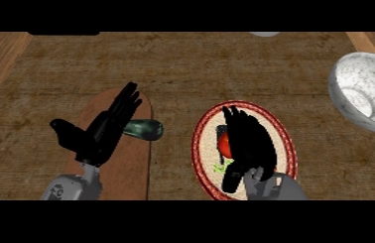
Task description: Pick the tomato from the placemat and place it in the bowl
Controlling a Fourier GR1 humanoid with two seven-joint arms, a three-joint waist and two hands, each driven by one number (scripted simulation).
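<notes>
Right hand (249, 143) is sitting over the placemat (207, 138), fingers still open beside the tomato (224, 144); only the tomato's left side is showing past the black fingers, plus a bit of green stem below it. Looks like the hand is still moving in to the tomato, which is not lifted yet and is lying on the placemat near the table's front edge, right of centre. So the reach step is underway; grasp, lift, carry and drop into the bowl (353, 91) are all left to do. The bowl is standing at the table's right edge, well apart from the placemat, nothing visible inside it.

Left hand (102, 130) is resting open, fingers straight, above a brown cutting board (132, 167) near the front-left; a dark green vegetable (144, 129) is lying on that board just beside the fingers.

Counts: two hands, one tomato, one placemat, one bowl, one board, one green vegetable.
</notes>
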